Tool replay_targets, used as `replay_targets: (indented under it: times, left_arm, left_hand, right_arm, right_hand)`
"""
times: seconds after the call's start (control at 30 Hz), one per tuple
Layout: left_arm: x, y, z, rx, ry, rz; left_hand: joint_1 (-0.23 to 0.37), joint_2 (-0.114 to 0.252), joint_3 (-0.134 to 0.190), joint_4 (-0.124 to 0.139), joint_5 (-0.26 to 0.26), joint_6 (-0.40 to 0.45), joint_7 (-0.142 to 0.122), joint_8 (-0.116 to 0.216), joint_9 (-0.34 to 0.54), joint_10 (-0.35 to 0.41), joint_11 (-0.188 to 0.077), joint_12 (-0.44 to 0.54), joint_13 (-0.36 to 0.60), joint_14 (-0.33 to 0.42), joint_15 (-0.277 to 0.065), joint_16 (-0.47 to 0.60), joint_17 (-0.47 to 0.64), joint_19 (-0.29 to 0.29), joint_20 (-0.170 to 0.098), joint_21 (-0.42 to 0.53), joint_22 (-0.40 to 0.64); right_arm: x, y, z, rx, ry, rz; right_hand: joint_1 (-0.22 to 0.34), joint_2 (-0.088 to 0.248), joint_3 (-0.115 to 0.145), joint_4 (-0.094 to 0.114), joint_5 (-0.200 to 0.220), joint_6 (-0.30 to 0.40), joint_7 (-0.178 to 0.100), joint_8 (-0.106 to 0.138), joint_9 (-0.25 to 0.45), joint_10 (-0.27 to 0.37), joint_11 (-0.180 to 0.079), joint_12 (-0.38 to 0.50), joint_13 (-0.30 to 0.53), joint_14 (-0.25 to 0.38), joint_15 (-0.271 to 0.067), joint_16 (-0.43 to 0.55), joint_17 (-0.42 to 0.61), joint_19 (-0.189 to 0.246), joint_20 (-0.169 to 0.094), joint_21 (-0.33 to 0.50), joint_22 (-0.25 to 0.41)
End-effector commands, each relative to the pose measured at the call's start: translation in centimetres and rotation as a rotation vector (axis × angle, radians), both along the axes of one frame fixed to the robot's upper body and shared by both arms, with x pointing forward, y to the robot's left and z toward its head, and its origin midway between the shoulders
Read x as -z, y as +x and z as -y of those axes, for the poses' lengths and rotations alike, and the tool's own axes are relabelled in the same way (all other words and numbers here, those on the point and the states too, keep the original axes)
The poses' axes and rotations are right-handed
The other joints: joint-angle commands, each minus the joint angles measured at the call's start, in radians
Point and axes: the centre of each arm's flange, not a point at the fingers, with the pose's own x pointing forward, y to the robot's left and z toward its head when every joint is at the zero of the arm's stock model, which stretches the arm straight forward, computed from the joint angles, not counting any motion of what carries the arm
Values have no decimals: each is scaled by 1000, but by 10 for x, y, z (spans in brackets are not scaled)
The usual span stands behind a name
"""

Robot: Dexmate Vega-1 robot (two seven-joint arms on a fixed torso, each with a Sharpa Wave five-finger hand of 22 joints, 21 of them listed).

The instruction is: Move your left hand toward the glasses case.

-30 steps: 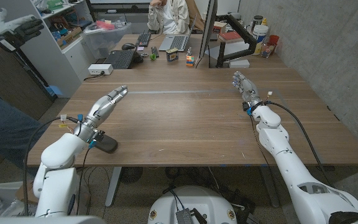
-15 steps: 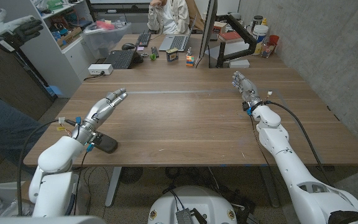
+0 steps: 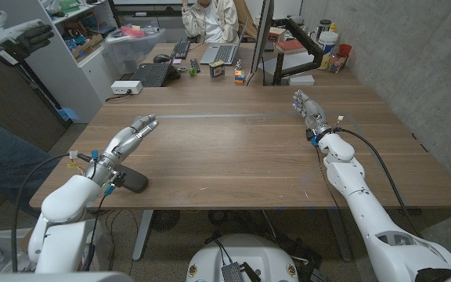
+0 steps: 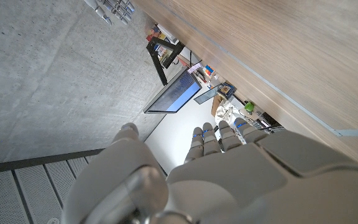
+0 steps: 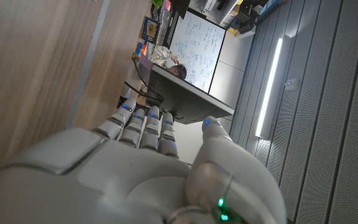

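Judging by looks, glasses case is a dark rigid shell: light, stiff, smooth, likely to skid if nudged from one end. Best grip looks like across its short width at mid-length. It lies flat near the table's front-left corner, just beside the left wrist, long axis running roughly from the left edge toward centre, slightly angled. Left hand holds nothing, fingers extended close together, reaching past the case. Right hand likewise empty, fingers straight, near the right edge

Glasses case: dark, oblong, lying flat on wooden surface near front-left edge, partly hidden.
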Motion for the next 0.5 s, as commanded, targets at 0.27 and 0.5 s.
replay_targets:
  times: [0.27,0.5]
  left_arm:
    - [5,-10,-14,-70,14,-40]
    - [2,-12,-16,-87,29,-38]
  left_hand:
    - [13,-1,-1,-10,-2,0,0,3,5,2,3,2,2,2,7,4,4,-5,7,4,4]
    - [15,-1,-1,-11,-2,0,0,3,5,2,2,2,2,2,7,4,4,-4,9,4,4]
  right_arm:
    - [0,4,-2,-4,-5,-9]
    - [-1,6,-2,-4,-4,-7]
  right_hand:
    - [-4,0,5,-1,4,5,-8,5,2,10,0,-3,3,6,1,-1,5,11,-5,-3,6]
    - [-4,-1,5,-2,4,5,-8,5,2,10,1,-3,3,5,0,-1,5,11,-7,-4,6]
